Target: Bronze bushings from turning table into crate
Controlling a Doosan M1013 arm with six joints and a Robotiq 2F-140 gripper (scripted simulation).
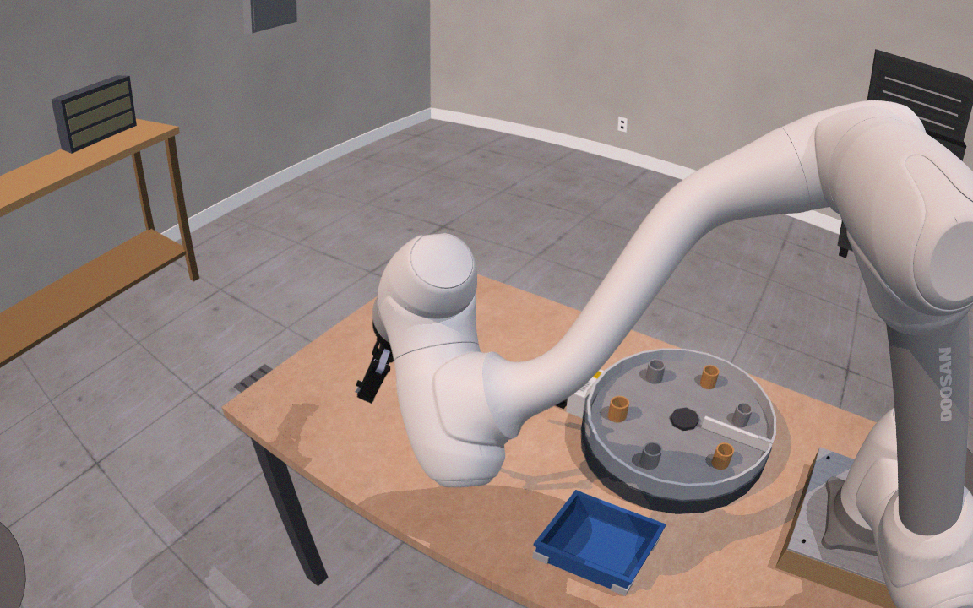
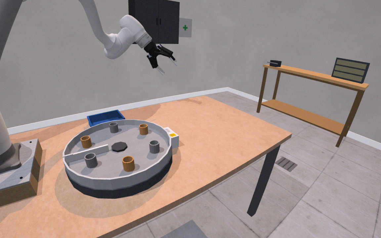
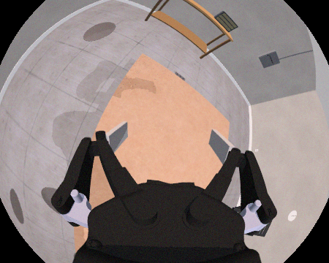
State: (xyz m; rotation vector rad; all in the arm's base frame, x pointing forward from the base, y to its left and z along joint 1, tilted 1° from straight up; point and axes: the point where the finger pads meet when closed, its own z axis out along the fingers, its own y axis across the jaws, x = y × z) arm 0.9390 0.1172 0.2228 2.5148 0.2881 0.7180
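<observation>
Three bronze bushings stand upright on the grey turning table: one bushing by the white divider, one bushing near the white box, and one bushing on the side away from the crate. Three steel bushings stand between them. The blue crate is empty. My gripper is open and empty, high above the far end of the table; the top view shows it partly hidden.
The white divider runs from near the black hub to the raised rim. A white box with a yellow label stands against the turning table. The robot's base plate lies on its other side.
</observation>
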